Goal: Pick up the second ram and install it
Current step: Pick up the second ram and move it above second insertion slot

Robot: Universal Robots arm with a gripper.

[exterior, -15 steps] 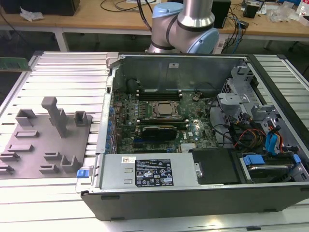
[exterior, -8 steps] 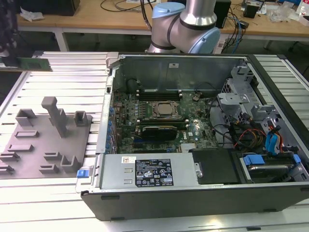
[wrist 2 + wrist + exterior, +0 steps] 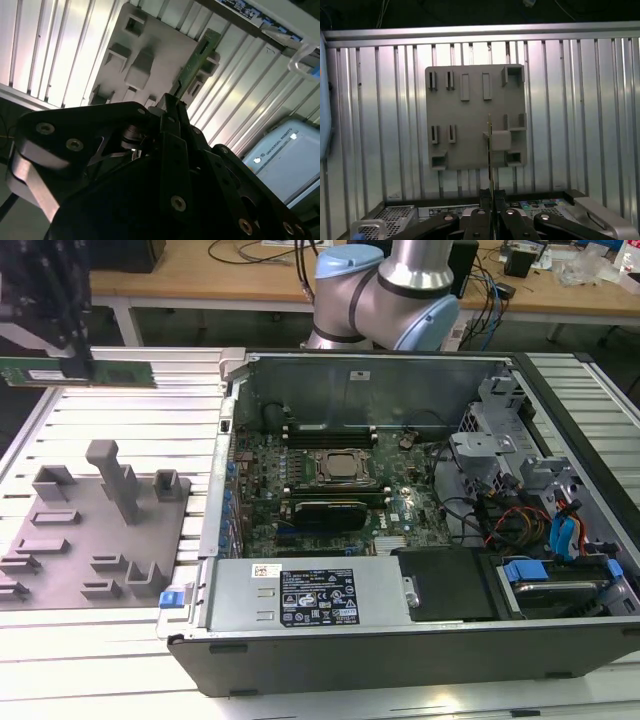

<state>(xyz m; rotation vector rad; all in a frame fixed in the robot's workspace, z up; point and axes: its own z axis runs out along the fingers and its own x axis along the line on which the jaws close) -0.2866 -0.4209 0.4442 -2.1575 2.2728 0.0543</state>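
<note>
Green second ram [image 3: 120, 373] sat clamped in the closed fingers of the gripper [image 3: 82, 358] — held well above the grey holder plate [image 3: 75, 540], likely to clear its posts.

One open black metal computer case [image 3: 400, 655]; beside it one grey plastic slotted plate [image 3: 75, 545]; one long narrow green ram stick [image 3: 120, 373]; one black tool [image 3: 492, 200]; behind the case one blue-grey robot arm [image 3: 385, 290].

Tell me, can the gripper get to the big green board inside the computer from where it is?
Probably yes. The case lies open on top, so the motherboard is uncovered. The gripper, shut on the second ram, hangs off to the exterior view's left, with the case's side wall between them.
</note>
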